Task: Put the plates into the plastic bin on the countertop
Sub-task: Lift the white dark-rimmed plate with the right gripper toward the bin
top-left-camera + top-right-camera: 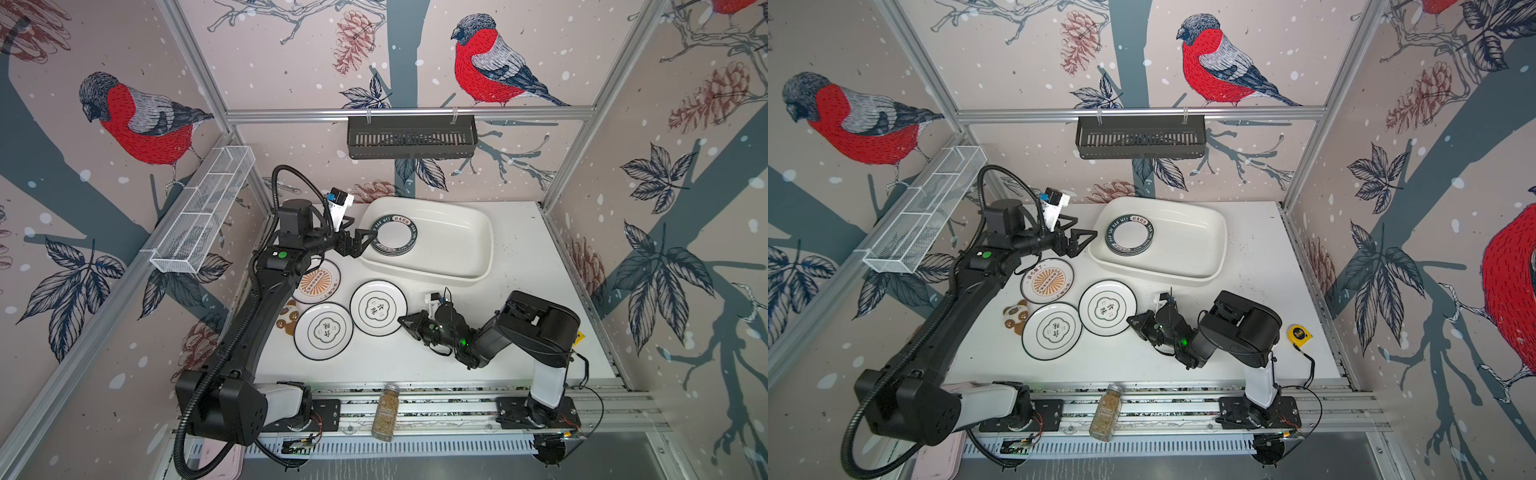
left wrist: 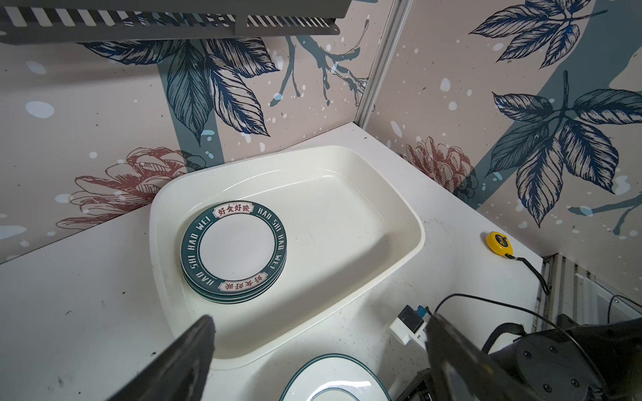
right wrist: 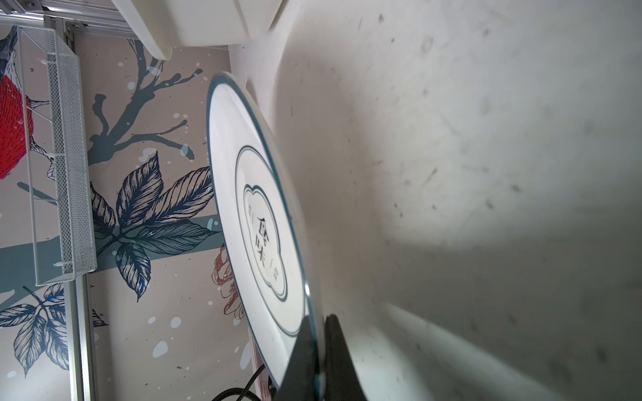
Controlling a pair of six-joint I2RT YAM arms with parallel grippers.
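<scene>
Bullfinch wallpaper closes three sides of the white, crumb-flecked surface [image 1: 519, 266], with the plastic bin [image 1: 457, 249] towards the back wall. A stack of green-rimmed plates [image 1: 392, 235] sits in the bin's left end; its right half is bare, and the surface beyond runs open to the side rail. My left end effector [image 1: 365, 227] hovers at the bin's left rim, jaws spread wide, holding nothing. My right end effector [image 1: 402, 321] is pinched tight on the rim of a flower-emblem plate [image 1: 378, 307]; only the right wrist view shows that rim between my fingertips [image 3: 338, 357], and I cannot tell whether the plate is off the surface. A second flower-emblem plate [image 1: 323, 330] lies just beside it, and my left arm covers part of the sunburst plate [image 1: 318, 282]. The left wrist view shows the stack's several rims, too close to count, and a yellow tape measure [image 2: 499, 243] near the side rail, mostly hidden behind my right arm in a top view.
</scene>
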